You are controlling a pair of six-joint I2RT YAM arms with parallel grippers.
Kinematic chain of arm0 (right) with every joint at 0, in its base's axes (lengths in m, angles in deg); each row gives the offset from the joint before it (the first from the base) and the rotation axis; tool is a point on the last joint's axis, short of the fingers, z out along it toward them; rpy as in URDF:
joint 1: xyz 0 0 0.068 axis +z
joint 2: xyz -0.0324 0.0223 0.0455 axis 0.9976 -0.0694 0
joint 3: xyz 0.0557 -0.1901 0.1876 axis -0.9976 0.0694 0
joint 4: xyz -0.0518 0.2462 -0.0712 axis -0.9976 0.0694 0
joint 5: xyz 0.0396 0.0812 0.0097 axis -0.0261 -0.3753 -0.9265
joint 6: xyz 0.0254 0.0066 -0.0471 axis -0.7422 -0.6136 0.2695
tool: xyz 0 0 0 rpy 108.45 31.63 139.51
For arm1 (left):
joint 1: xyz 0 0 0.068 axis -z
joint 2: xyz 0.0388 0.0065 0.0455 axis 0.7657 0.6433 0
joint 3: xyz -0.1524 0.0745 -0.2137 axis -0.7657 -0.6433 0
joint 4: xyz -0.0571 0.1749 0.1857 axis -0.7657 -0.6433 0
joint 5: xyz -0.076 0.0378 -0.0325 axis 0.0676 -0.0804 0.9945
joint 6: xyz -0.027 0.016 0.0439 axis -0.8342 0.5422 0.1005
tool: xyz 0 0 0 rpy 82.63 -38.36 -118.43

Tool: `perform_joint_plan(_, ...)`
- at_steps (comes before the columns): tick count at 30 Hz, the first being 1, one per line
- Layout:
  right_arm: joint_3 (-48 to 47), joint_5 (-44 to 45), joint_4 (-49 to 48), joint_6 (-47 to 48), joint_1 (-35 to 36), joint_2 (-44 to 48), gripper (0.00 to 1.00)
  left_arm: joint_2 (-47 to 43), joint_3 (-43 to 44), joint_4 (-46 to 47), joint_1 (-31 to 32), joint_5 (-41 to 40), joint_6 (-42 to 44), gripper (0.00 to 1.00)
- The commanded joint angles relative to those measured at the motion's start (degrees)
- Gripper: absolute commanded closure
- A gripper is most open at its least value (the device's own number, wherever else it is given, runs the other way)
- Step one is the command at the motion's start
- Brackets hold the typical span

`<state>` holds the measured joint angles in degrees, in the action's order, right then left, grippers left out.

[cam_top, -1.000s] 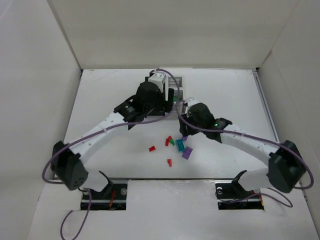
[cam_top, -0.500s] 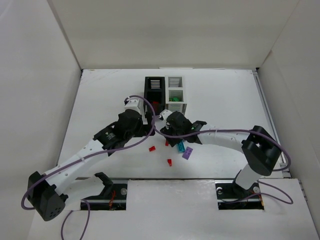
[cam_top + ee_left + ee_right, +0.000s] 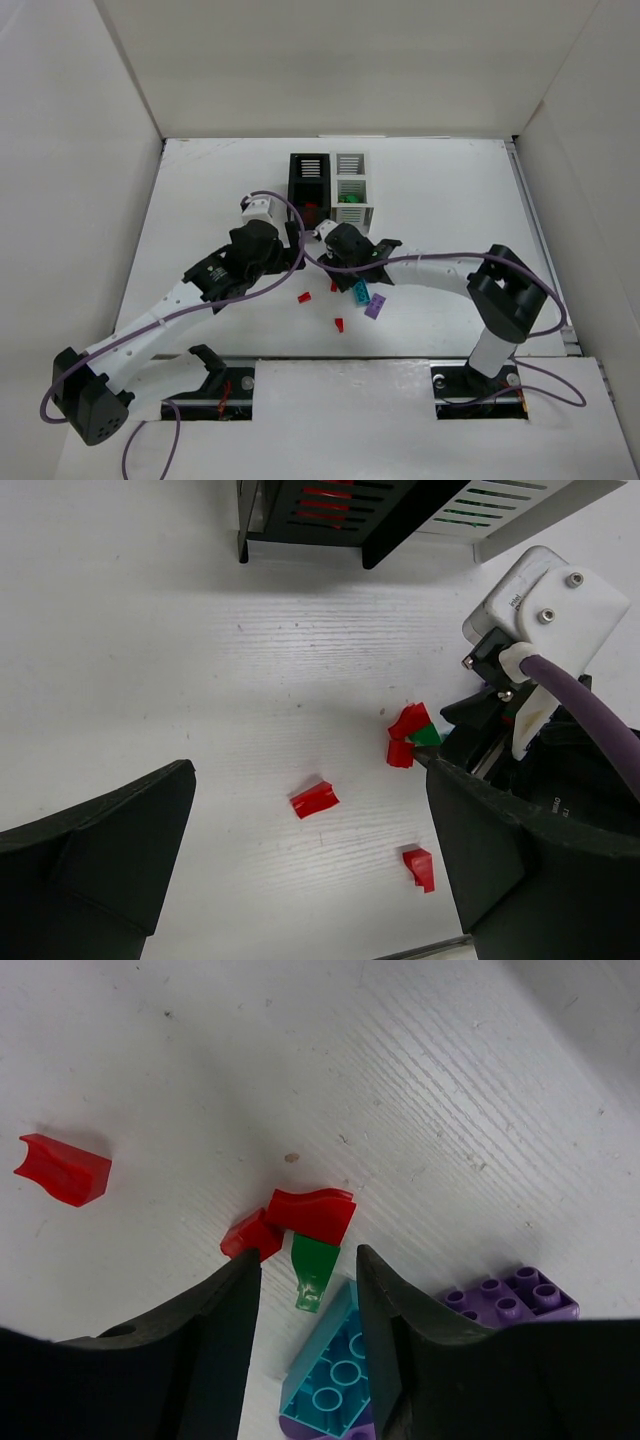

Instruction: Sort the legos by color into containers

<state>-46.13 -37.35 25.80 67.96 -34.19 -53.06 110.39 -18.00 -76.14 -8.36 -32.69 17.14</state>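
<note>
Loose legos lie on the table in front of two slat-sided containers, one black (image 3: 308, 178) and one white (image 3: 351, 180). My right gripper (image 3: 305, 1257) is down over a small cluster. A green lego (image 3: 315, 1270) lies between its narrowly open fingers, not pinched. Two red legos (image 3: 310, 1213) touch the green one's far end, and a teal lego (image 3: 335, 1370) and a purple one (image 3: 510, 1297) lie beside it. My left gripper (image 3: 307, 770) hovers wide open and empty above a red lego (image 3: 314, 799). Another red lego (image 3: 419, 867) lies nearer.
The white container holds something green (image 3: 350, 198) and the black one something red (image 3: 312, 208). High white walls enclose the table on three sides. Both arms lean in toward the middle, close together, with the right wrist (image 3: 540, 610) at the left gripper's right.
The left arm has pulled back from over the containers toward the near left. The right gripper has swung left onto the lego cluster, and its jaws have narrowed around the green lego.
</note>
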Motion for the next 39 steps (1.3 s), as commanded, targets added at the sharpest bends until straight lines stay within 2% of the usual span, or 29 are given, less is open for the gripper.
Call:
perform_joint_plan(1, -2.2, 1.4, 2.1, -1.8, 0.5, -1.1, 0.52, -1.0, 0.6, 1.0, 0.3, -0.2, -0.4, 0.00)
perform_joint_plan(15, -2.5, 0.8, 3.2, -4.4, 0.5, -4.0, 0.56, 0.6, 1.1, 0.5, 0.3, -0.2, -0.4, 0.00)
perform_joint_plan(22, -2.5, 1.4, 3.2, -6.0, 0.5, -4.6, 0.71, 0.6, 1.1, -0.1, 0.3, -0.7, -0.4, 0.00)
perform_joint_plan(27, -2.5, 2.7, 3.2, -6.7, 0.5, 0.2, 0.79, 0.6, 1.6, -0.1, 0.3, -0.7, -0.4, 0.00)
perform_joint_plan(34, -9.7, 7.5, 6.8, -5.3, 0.5, 8.4, 0.81, 0.6, 1.6, 2.4, 0.3, -0.7, 0.2, 0.00)
perform_joint_plan(39, -17.9, 9.2, 7.3, -3.4, -2.4, 8.4, 0.81, 0.6, 2.3, 4.1, -0.2, -0.2, 1.3, 0.00)
